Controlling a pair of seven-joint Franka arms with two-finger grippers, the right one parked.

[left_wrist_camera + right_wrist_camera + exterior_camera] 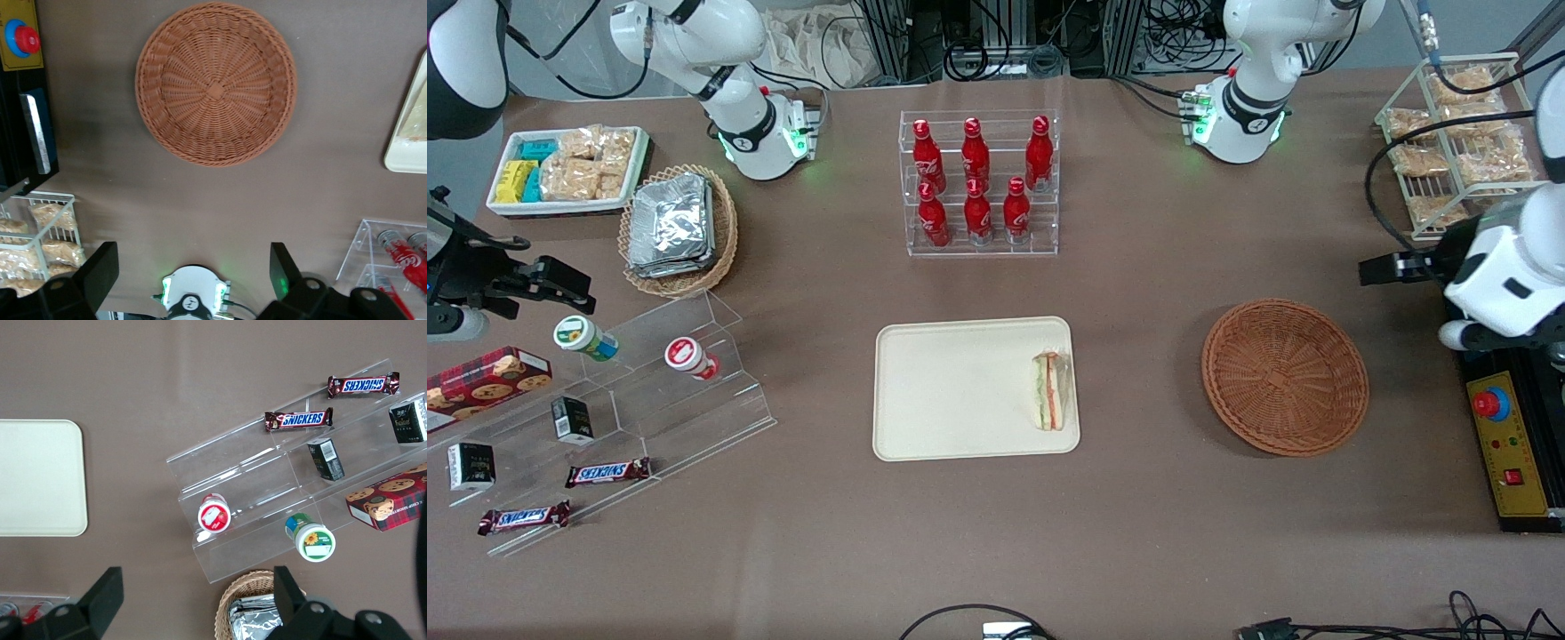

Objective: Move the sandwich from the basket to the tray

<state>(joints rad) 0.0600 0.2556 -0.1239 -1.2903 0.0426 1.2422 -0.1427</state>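
On the tray, at its edge nearest the empty basket, the sandwich stands upright, looking already delivered. It likely handles light and squashy under slippery wrap; the bread faces would suit a gentle grip. From the left wrist, the gripper hangs above the table beside the basket, fingers spread apart, holding nothing.
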